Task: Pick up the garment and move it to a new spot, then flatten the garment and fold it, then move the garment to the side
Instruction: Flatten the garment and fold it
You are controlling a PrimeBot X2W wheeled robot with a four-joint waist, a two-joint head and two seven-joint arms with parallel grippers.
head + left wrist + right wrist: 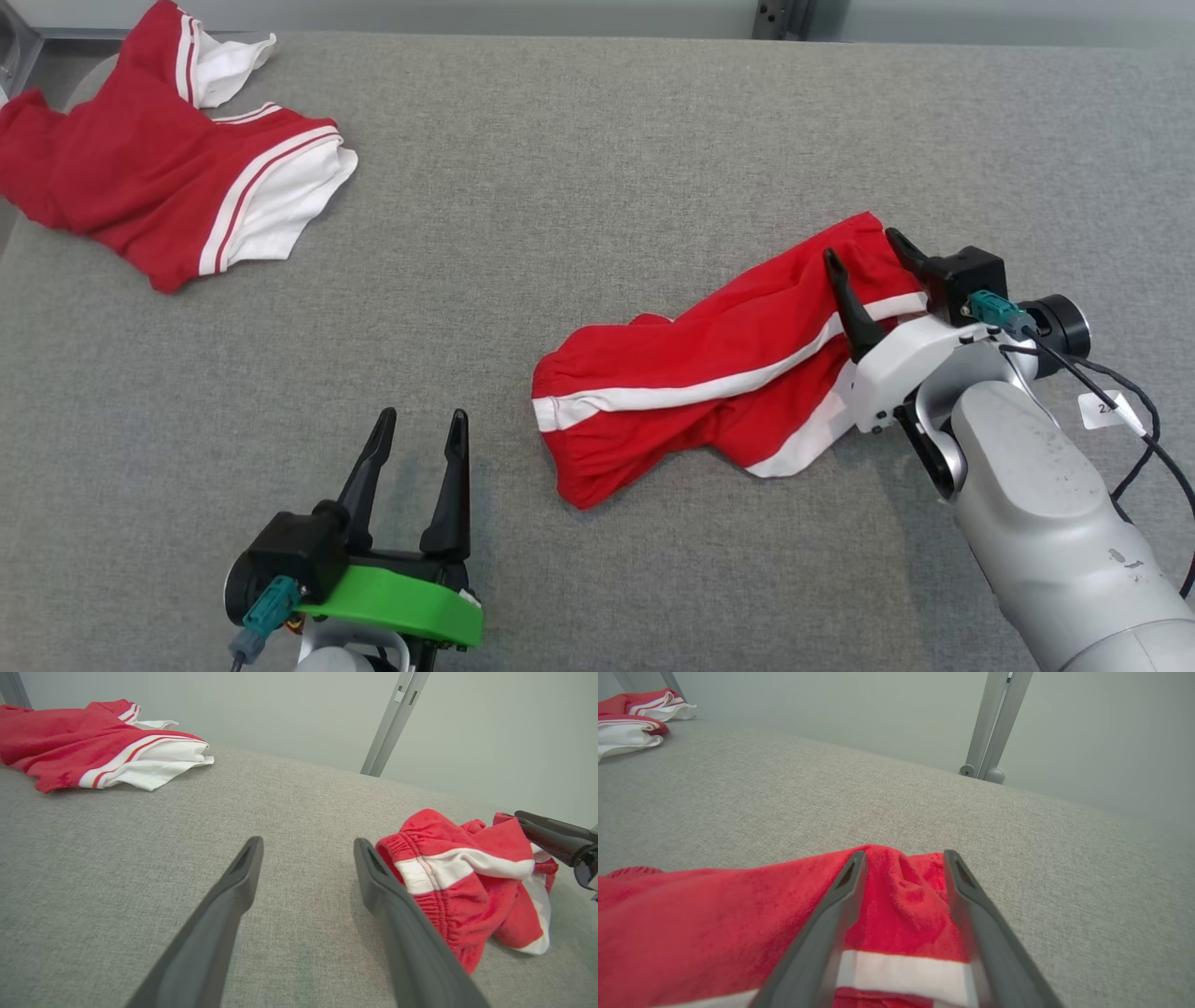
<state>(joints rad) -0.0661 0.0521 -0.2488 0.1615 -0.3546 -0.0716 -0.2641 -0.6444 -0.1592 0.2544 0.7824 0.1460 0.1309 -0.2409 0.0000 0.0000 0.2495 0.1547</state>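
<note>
Garment (709, 392) lies under the parted right tool (861, 244), near the parted left tool (422, 416).

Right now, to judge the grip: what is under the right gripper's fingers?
Red shorts, bunched on the table, lie under the open right gripper. Anything beneath the cloth is hidden.

Bright even diffuse light, soft faint shadows beside the garment (672, 345), wrist views bowed at edges

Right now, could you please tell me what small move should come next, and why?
Probably move the left gripper to the waistband of the red shorts: they lie crumpled, and the right gripper stands open over their other end.
</note>
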